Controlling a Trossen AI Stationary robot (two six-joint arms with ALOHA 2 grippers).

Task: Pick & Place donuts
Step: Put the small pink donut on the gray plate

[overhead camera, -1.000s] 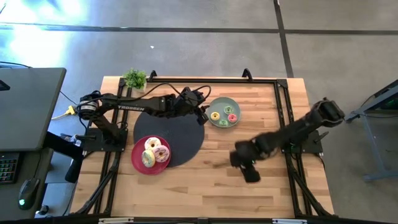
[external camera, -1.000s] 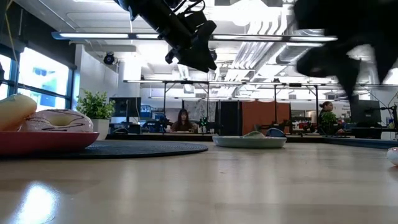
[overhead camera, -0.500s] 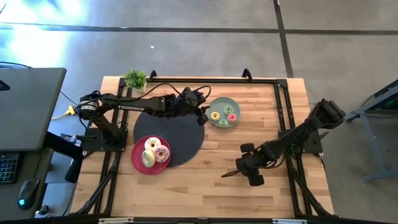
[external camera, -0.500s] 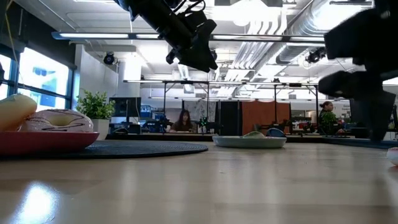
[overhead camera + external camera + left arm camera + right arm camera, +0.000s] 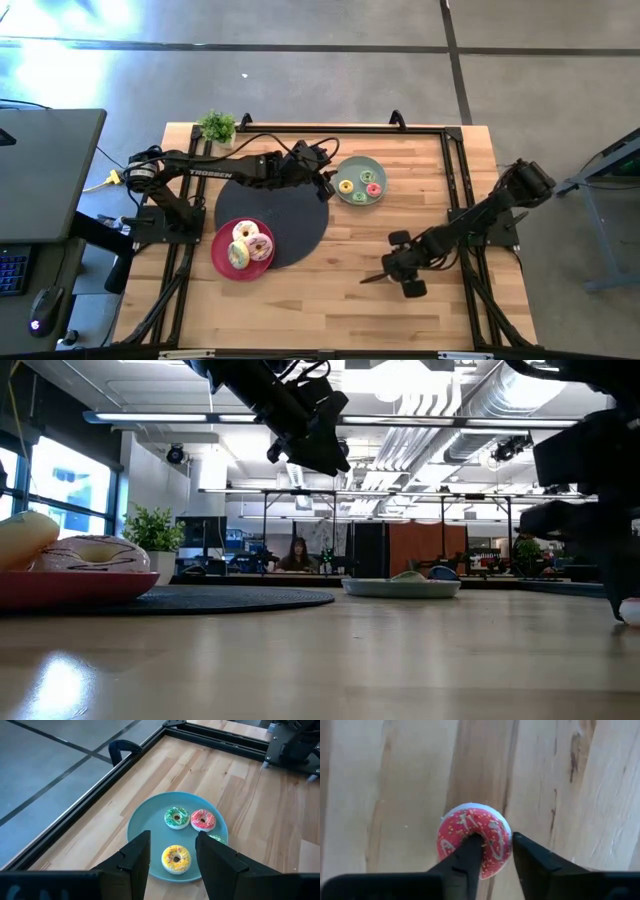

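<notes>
A tiny red-pink donut (image 5: 474, 840) lies flat on the bare wood and also shows at the low view's right edge (image 5: 632, 610). My right gripper (image 5: 492, 851) is down at the table (image 5: 392, 272). One of its fingers is in the donut's hole and the other is just outside the ring. My left gripper (image 5: 172, 851) is open and empty. It hovers (image 5: 325, 185) over the left edge of the sage-green plate (image 5: 352, 165), which holds several tiny donuts (image 5: 175, 857). Three larger donuts (image 5: 248, 244) lie on the red plate (image 5: 222, 262). My right gripper comes from above, pointing down. One finger (image 5: 469, 851) stands in the tiny donut's hole and the other (image 5: 525, 851) against the ring's outer side (image 5: 506, 842). I cannot tell whether they touch the ring. The donut lies flat on the table.
A big black round mat (image 5: 285, 212) lies between the two plates. A potted plant (image 5: 217, 125) stands at the far left corner. A black metal frame (image 5: 455, 190) runs along the table's edges. People sit in the room behind the table (image 5: 296, 555).
My right gripper has come down toward the table's near edge, onto the tabletop at the tiny red-pink donut.
</notes>
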